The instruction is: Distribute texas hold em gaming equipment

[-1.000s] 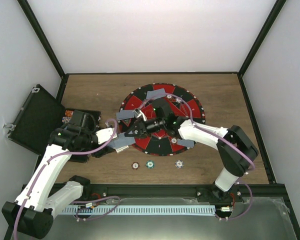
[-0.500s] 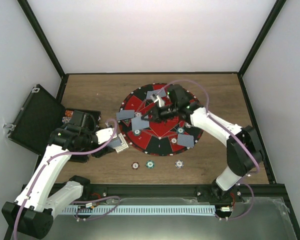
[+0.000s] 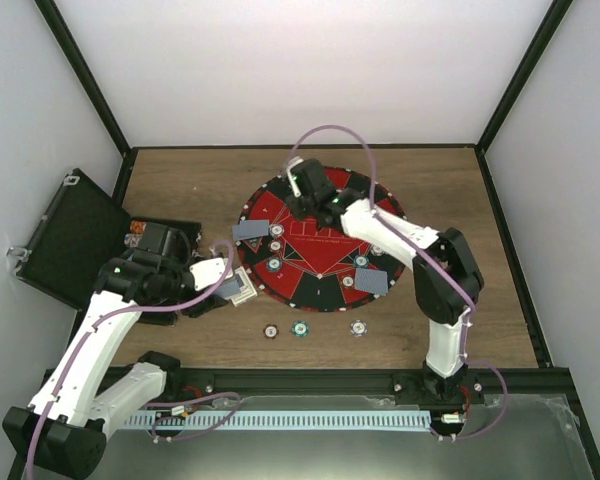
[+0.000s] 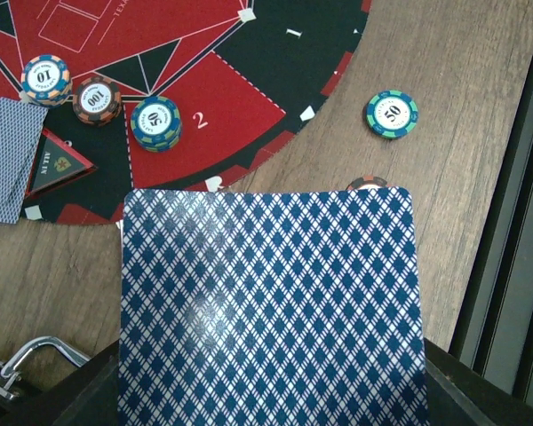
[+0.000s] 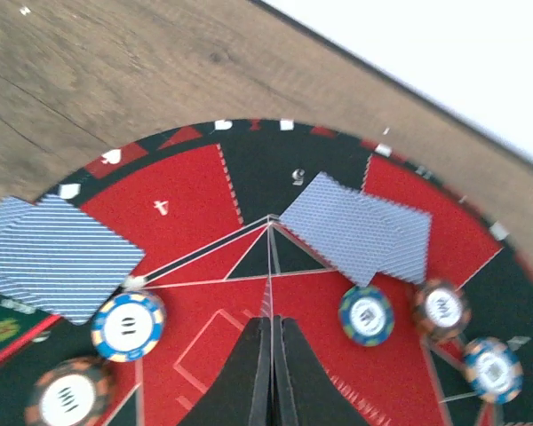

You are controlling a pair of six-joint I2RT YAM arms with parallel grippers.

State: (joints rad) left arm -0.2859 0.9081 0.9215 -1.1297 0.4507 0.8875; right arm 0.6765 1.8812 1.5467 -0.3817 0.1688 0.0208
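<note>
My left gripper [image 3: 232, 285] is shut on a deck of playing cards [image 4: 266, 311] with blue diamond backs, held just off the near-left rim of the round red and black mat [image 3: 315, 285]. The deck hides its fingers in the left wrist view. My right gripper [image 5: 271, 321] hangs over the far side of the mat [image 5: 186, 213], shut on a single card held edge-on, a thin sliver [image 5: 268, 302] between the jaws. Face-down cards [image 5: 360, 226] and chips [image 5: 128, 326] lie in the mat's segments. Three chips [image 3: 299, 327] rest on the wood in front of the mat.
A black hinged case [image 3: 70, 235] lies open at the left edge, beside the left arm. One green chip [image 4: 392, 114] sits on bare wood; a brown one [image 4: 366, 184] peeks from behind the deck. A black frame rail [image 3: 310, 378] runs along the near edge.
My right gripper has swung from beside the deck at the mat's near left to the far side, carrying the card. The left gripper and deck stayed put.
</note>
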